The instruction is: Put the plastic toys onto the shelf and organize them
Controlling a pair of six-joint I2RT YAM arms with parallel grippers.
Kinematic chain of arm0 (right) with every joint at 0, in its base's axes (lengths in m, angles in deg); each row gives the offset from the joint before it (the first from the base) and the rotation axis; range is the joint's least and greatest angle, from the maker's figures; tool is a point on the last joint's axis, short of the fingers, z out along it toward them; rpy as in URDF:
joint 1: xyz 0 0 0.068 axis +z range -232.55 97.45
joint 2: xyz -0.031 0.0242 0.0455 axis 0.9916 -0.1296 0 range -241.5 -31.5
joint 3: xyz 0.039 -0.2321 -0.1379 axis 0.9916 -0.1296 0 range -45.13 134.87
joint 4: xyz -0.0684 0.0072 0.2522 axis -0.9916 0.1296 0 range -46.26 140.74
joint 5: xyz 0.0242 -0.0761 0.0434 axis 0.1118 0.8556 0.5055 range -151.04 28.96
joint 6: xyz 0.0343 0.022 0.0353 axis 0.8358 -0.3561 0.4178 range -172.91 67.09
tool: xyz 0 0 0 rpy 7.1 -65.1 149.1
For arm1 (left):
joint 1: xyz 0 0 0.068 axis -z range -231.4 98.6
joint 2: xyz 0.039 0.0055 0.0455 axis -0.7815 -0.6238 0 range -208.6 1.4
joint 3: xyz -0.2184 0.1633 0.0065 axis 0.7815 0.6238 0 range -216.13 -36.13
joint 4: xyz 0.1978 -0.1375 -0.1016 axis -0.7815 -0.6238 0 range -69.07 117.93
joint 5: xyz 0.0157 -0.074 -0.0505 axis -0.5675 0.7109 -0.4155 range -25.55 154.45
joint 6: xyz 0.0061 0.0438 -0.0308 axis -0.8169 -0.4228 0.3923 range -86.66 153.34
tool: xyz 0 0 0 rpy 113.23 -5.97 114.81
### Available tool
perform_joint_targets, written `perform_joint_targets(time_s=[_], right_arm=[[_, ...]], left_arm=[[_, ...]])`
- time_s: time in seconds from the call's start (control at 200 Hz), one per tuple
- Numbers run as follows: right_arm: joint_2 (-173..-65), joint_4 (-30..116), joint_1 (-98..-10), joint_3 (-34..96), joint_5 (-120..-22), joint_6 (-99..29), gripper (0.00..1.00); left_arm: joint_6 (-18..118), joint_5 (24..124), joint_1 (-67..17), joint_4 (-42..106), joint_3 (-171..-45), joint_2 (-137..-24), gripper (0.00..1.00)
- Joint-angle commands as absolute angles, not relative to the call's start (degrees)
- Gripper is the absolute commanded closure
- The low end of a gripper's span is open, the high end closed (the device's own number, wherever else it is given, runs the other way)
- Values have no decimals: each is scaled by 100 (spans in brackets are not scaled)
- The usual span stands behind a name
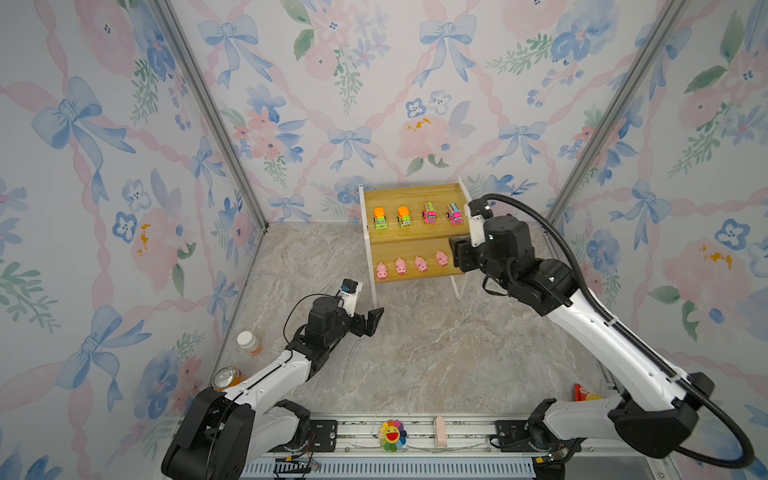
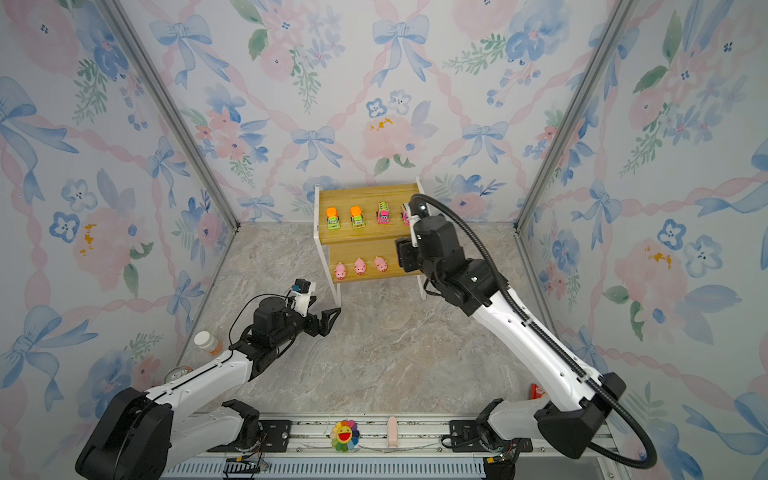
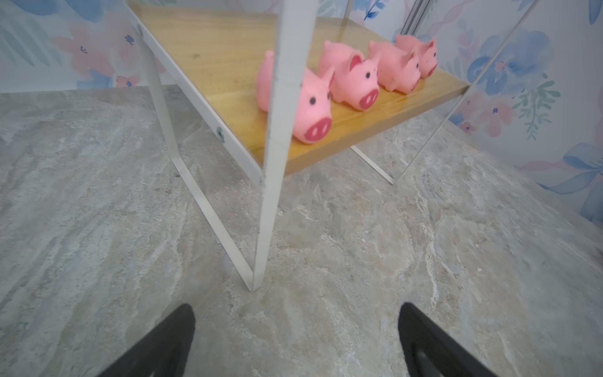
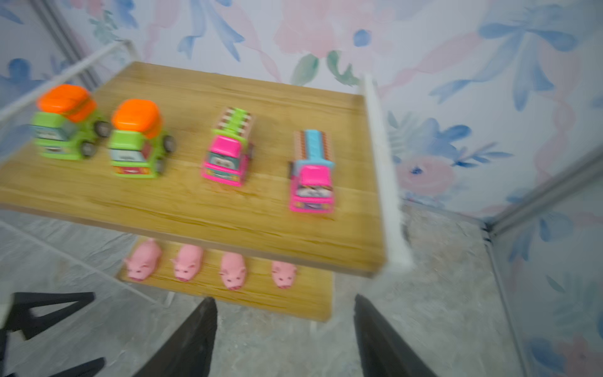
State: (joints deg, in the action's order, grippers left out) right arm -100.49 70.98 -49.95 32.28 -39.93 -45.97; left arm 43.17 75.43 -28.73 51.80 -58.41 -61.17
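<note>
Left claw [image 1: 373,320]: black fingers wide apart, empty, over the marbled grey worktop [image 1: 415,357], near the shelf's front-left corner.
Shelf [image 1: 415,193]: yellowish wood boards, thin white frame.
Top board: four trucks [image 1: 405,217] in a row, two orange-and-green, two pink.
Lower board: four matte pink pigs [image 1: 401,266] near the front edge.
Right claw [image 4: 284,298]: fingers partly apart, empty, just off the shelf's right front.
Open worktop lies between the arms.

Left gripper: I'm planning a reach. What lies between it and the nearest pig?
In the left wrist view, the shelf's white post stands in front of that pig; otherwise bare tabletop.
</note>
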Motion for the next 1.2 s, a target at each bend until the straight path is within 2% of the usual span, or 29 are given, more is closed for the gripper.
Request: perform_joint_targets(time_s=[0.0, 0.1, 0.19, 0.345, 0.49, 0.705, 0.855, 1.195], right_arm=[[-9018, 5431, -6105, 1464, -4650, -4373, 30], [-8481, 4963, -6983, 431, -5141, -4276, 29], [-8468, 4711, -7269, -88, -5355, -4497, 27], [-9135, 4169, -7324, -497, -5461, -5054, 25], [-9911, 3114, -7424, -835, -5602, -5155, 25], [-10794, 1520, -7496, -1311, -5687, -5203, 24], [-10933, 996, -7526, -1369, -5799, -5289, 23], [-10972, 1524, -7714, -1155, -6327, -5496, 23]], left_arm=[[3954, 6788, -2985, 5217, -5787, -5772, 2], [3641, 6252, -3207, 5408, -5740, -5589, 2], [3494, 6099, -3693, 5590, -5717, -5606, 2], [3584, 6087, -4611, 6414, -5435, -5875, 2], [3560, 6036, -5074, 7167, -5350, -6611, 2], [3763, 6194, -5228, 7954, -5462, -7798, 2], [3802, 6052, -5228, 8278, -5522, -8363, 2], [3633, 6104, -5114, 8448, -5534, -8558, 2]])
